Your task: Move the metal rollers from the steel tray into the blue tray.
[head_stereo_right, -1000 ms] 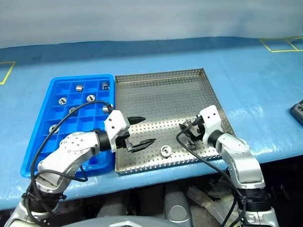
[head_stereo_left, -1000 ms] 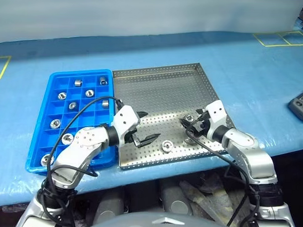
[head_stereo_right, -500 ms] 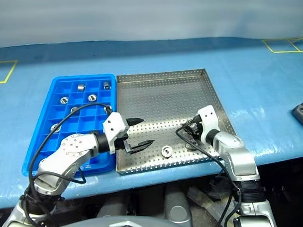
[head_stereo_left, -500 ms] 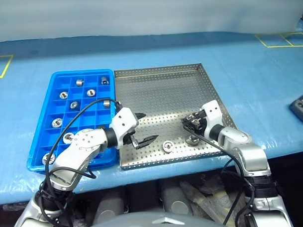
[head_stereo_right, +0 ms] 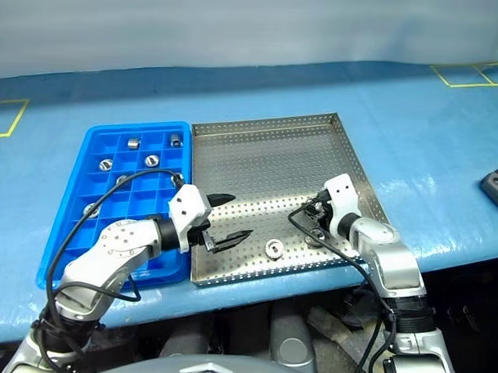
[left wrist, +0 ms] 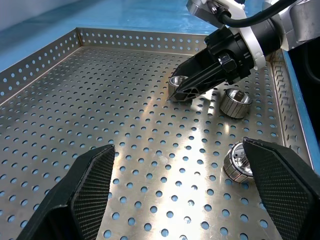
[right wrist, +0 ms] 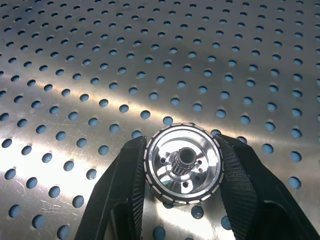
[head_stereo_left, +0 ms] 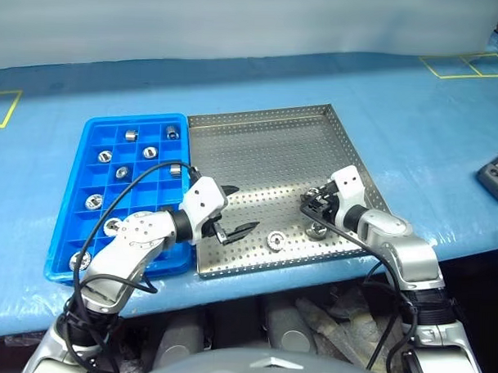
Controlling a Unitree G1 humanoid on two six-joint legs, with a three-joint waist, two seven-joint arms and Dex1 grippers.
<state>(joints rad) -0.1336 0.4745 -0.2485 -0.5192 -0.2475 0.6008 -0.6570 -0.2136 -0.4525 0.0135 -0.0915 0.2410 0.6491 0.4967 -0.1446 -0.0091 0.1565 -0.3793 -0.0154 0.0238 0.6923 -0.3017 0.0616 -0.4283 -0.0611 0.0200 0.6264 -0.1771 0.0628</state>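
On the steel tray (head_stereo_left: 267,146), near its right rim, the right gripper (right wrist: 183,165) has just closed from wide apart onto 1 of the metal rollers (right wrist: 183,164). So that roller looks ready to lift toward the blue tray (head_stereo_left: 68,205). The left gripper (head_stereo_left: 232,210) hangs spread apart, empty.

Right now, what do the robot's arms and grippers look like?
Both arms are silver-grey metal with rounded joint housings, black collars at the wrists and white blocks behind the grippers. Loose black cables loop along each arm. The left gripper and the right gripper each have two black tapered fingers with textured inner pads.
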